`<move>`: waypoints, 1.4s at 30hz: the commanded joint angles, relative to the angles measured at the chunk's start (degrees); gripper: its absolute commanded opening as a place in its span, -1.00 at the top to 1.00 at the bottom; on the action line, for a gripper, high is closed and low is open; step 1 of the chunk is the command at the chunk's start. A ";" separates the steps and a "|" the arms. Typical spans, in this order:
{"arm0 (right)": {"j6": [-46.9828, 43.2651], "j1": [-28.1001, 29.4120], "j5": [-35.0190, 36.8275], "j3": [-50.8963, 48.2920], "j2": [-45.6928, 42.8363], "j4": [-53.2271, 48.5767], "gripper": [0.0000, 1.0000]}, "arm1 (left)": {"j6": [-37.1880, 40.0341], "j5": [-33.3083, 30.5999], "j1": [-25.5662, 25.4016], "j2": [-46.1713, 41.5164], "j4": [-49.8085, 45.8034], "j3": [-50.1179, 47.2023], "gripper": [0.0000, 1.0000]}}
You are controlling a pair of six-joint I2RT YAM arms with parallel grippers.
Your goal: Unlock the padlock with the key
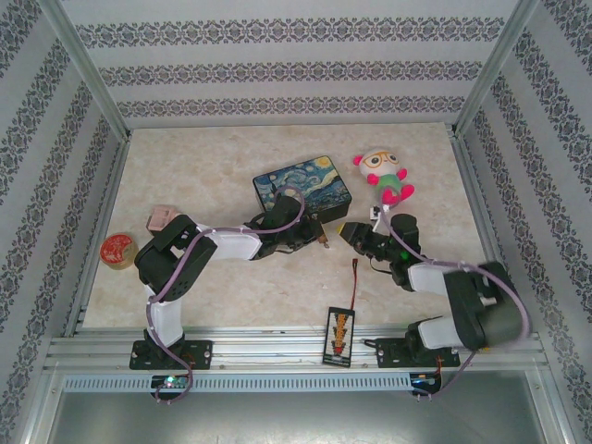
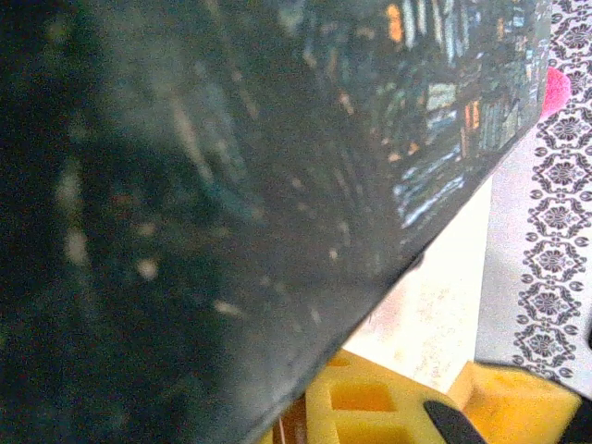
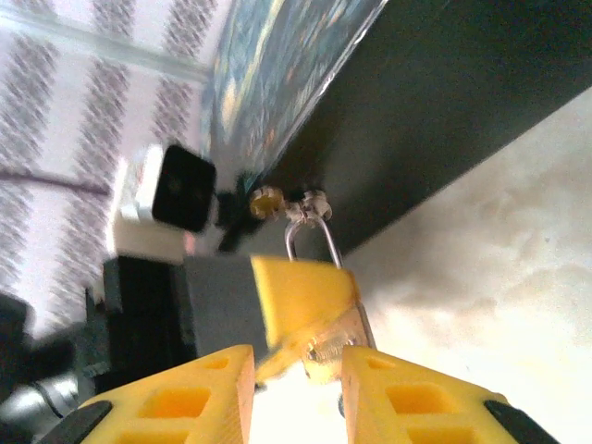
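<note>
The padlock hangs at the front of the painted box, its thin shackle looped through the box's metal latch and its brass body dangling just below the dark front wall. One yellow finger of the left gripper lies flat against the near face of the body, hiding part of it. The other finger sits behind, and that gripper is actually clamping the lock, not just resting on it.

Over to the right gripper: it's pointed straight at the lock, its two yellow fingers spread, nothing held between them. The lock's lower end shows in the gap just beyond the tips. From above, the two grippers face each other at the box's front edge, close together, low over the bench.

Around them, a plush toy lies to the right of the box, near it. A small pink block and a round red object sit well off to the left. A dark board with orange rows rests by the near edge between the arm bases.
</note>
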 commanded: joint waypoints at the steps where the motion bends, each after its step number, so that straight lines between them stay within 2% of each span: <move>1: -18.49 6.02 16.10 6.74 -8.62 -30.77 0.37 | -4.09 4.09 0.14 1.01 -6.49 -0.83 0.90; 3: -22.91 8.90 22.69 9.06 -12.76 -39.11 0.37 | -4.26 3.96 0.14 1.27 -6.45 -0.90 0.89; 6: -26.23 11.43 27.57 10.84 -16.41 -45.34 0.37 | -4.79 4.35 0.14 1.75 -5.83 -0.79 0.89; 12: -27.85 18.65 35.89 12.65 -17.31 -50.77 0.36 | -4.71 4.70 0.14 1.93 -6.77 -0.20 0.88; 15: -28.31 21.63 37.87 13.55 -15.56 -51.65 0.35 | -4.78 4.70 0.14 1.91 -7.21 -0.24 0.88; 22: -29.59 24.60 39.53 14.61 -12.56 -52.20 0.26 | -5.63 4.57 0.23 1.75 -7.48 -0.56 0.87; 29: -29.91 25.00 39.70 14.53 -10.43 -50.41 0.25 | -6.32 4.75 0.17 2.11 -7.73 -0.23 0.85; 32: -28.88 23.98 38.77 14.79 -8.73 -48.74 0.33 | -6.21 5.27 0.18 2.20 -7.75 -0.23 0.78; 42: -22.63 14.21 30.08 15.32 -0.96 -40.39 0.59 | -5.74 5.53 0.13 1.52 -8.73 -1.00 0.74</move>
